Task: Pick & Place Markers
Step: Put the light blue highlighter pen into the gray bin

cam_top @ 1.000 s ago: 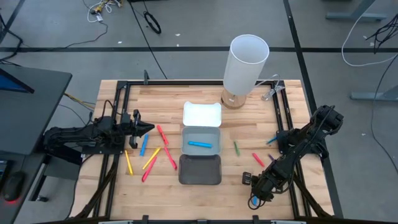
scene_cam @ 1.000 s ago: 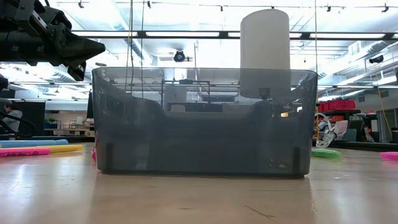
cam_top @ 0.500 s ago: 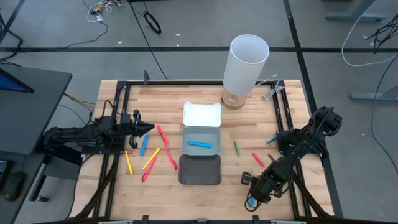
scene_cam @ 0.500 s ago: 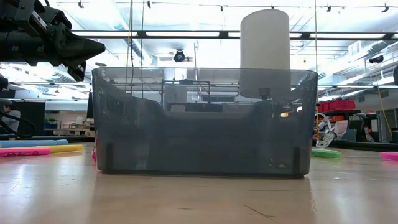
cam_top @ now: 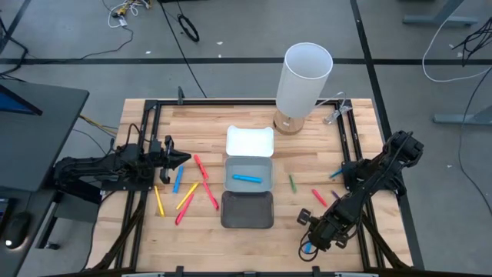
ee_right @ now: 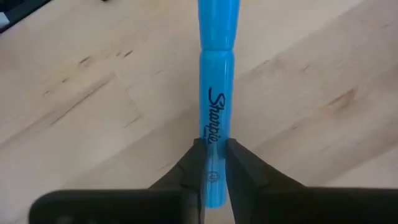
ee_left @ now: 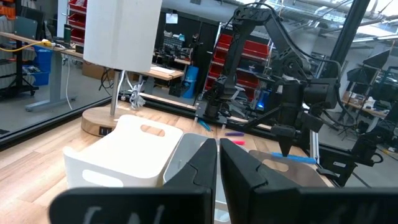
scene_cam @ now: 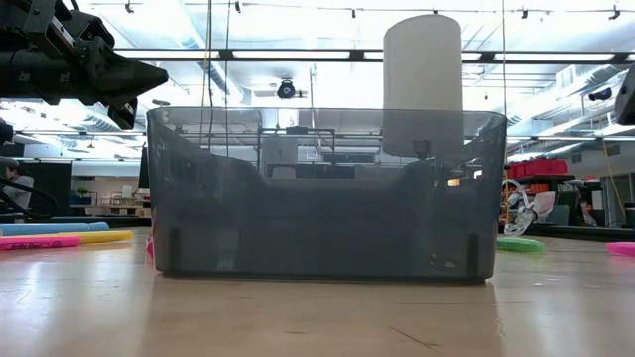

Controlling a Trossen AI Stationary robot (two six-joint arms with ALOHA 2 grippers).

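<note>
Fingers, left gripper (cam_top: 183, 159): pressed together, nothing between them — hovering over the table's (cam_top: 138, 223) left side, just far of the scattered markers (cam_top: 188, 190).
Markers, left group: red, blue, yellow, orange sticks lying loose on the wood, left of the trays.
Trays, centre: white tray (cam_top: 250, 141) farthest; pale grey tray (cam_top: 249, 172) in the middle, one blue marker (cam_top: 247, 178) inside; dark grey tray (cam_top: 247, 209) nearest.
Markers, right group: green marker (cam_top: 292, 182) and red marker (cam_top: 319, 197) right of the trays.
Fingers, right gripper (ee_right: 211, 163): narrowly closed on a blue highlighter (ee_right: 215, 93), gripped at mid-barrel, at the near right.
Handling, judged: light, rigid, smooth plastic, round barrel — liable to roll or swivel; best taken at mid-barrel, across the long axis.
</note>
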